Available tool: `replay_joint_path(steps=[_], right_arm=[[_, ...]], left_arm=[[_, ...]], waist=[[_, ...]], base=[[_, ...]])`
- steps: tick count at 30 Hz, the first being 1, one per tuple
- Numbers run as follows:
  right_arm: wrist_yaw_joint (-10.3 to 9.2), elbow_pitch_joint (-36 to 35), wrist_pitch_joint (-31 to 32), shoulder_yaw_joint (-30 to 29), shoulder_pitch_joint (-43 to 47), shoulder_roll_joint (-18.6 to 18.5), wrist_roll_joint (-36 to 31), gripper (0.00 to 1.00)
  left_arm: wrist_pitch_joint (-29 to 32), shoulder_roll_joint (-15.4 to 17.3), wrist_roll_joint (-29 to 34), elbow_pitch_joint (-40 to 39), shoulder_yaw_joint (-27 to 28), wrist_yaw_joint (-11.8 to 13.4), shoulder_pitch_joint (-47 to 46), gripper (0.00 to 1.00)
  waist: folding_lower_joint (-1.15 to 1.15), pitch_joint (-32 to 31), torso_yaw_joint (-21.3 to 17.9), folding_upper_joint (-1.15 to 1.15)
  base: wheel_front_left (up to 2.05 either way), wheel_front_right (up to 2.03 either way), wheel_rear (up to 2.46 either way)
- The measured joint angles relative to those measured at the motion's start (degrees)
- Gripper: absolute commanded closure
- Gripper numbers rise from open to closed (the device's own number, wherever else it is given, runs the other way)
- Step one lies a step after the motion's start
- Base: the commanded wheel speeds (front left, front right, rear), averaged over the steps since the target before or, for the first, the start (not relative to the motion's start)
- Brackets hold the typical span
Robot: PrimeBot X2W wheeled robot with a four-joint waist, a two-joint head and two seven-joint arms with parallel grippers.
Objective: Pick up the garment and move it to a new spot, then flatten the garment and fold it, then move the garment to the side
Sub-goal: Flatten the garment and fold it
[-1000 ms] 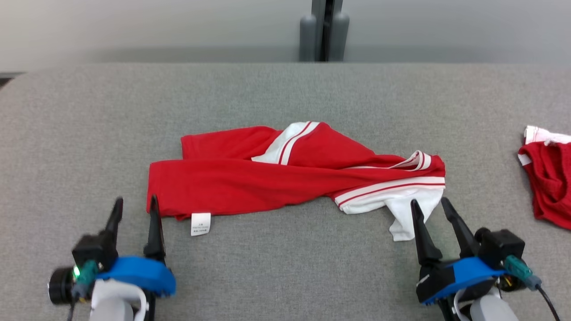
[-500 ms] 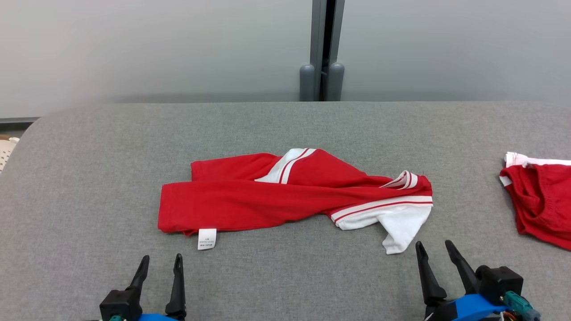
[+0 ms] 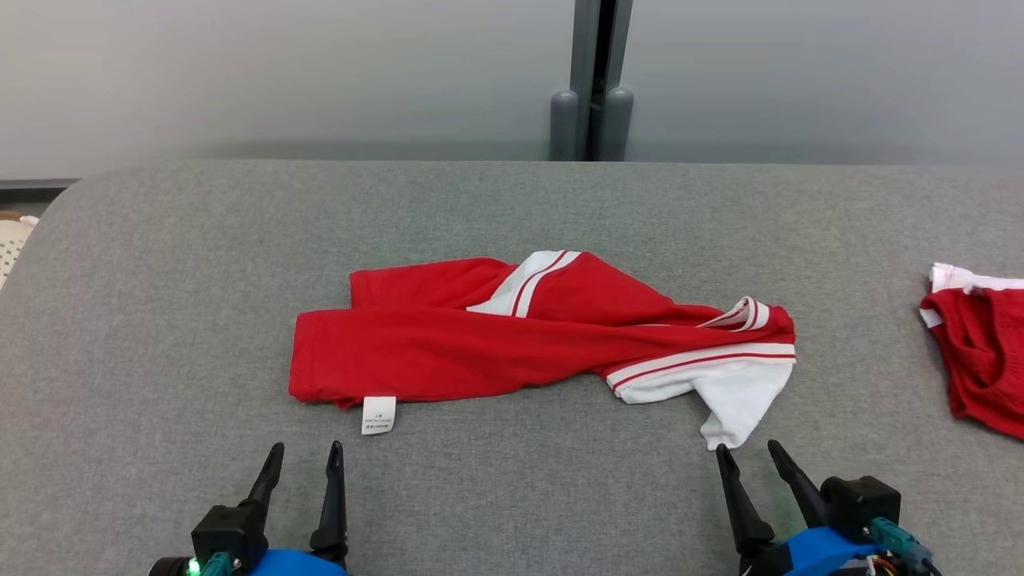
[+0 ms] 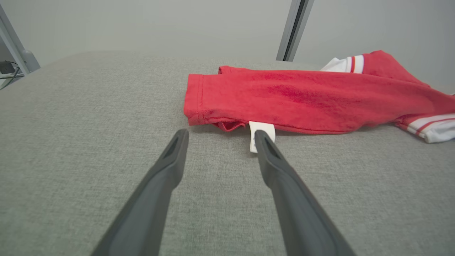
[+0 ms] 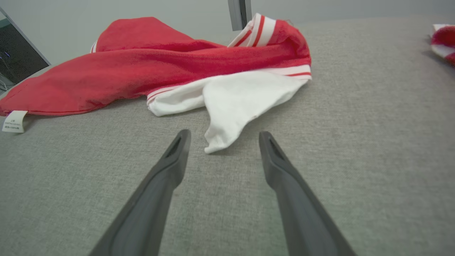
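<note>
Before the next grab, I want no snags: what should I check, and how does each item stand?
1. Left hand open and empty: ok.
2. Right hand open and empty: ok.
3. Left hand lined up with the shirt's near corner, beside the label: ok.
4. Right hand lined up with the white sleeve: ok.
5. Shirt lying flat: not ok, it is bunched and twisted.
6. Second red garment apart from the shirt: ok, it lies far to the right on the table.

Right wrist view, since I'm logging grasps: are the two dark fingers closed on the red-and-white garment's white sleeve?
No, the right gripper stands open, fingers wide apart, the white sleeve of the red-and-white garment unclamped.
</note>
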Motion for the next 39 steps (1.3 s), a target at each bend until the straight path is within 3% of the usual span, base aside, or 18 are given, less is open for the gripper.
replay_joint_path(steps=[13,14,16,18,19,20,21,31,39], right_arm=[[0.0,5.66,-0.01,-0.09,-4.0,-0.01,2.93,0.0],[0.0,5.76,-0.01,-0.08,-4.24,-0.01,3.03,0.08],[0.0,5.8,-0.02,-0.07,-4.42,-0.01,3.12,0.52],[0.0,5.84,-0.02,0.14,-4.7,-0.01,3.7,0.64],[0.0,5.8,-0.01,0.22,-4.73,-0.01,3.94,0.76],[0.0,5.79,-0.01,0.24,-4.77,-0.01,3.99,0.97],[0.0,5.81,-0.01,0.26,-4.84,-0.01,4.03,1.0],[0.0,1.42,-0.01,-1.41,-3.11,-0.01,4.56,1.0],[0.0,-10.46,0.0,-3.32,2.11,0.01,5.35,1.0]], left_arm=[[0.0,0.0,-0.01,0.45,0.0,0.0,-1.2,0.0],[0.0,0.0,0.0,0.45,0.02,0.0,-1.21,0.0],[0.0,0.0,0.0,0.45,0.04,0.0,-1.24,0.0],[0.0,0.0,0.0,0.46,0.04,-0.01,-1.53,0.0],[0.0,0.0,0.0,0.52,0.03,-0.01,-1.6,0.0],[0.0,0.0,0.0,0.57,0.03,-0.01,-1.76,0.0],[0.0,0.0,0.0,0.59,0.01,-0.01,-2.02,0.0],[0.0,0.0,-0.38,1.11,0.71,-0.01,-2.44,0.0],[0.0,-0.02,-1.12,2.02,2.74,0.01,-2.29,0.0]], waist=[[0.0,2.65,2.31,0.0],[0.0,2.79,2.33,0.0],[0.0,2.94,2.32,0.0],[0.0,3.3,2.2,0.0],[0.0,3.4,2.12,0.0],[0.0,3.5,2.03,0.0],[0.0,3.58,1.94,0.0],[0.0,2.99,0.41,0.0],[0.0,2.39,-2.44,0.0]], base=[[0.0,0.0,0.0],[0.0,0.0,0.0],[0.0,0.0,0.0],[0.0,0.0,0.0],[0.0,0.0,0.0],[0.0,0.0,0.0],[0.0,0.0,0.0],[0.0,0.0,0.0],[0.0,0.0,0.0]])
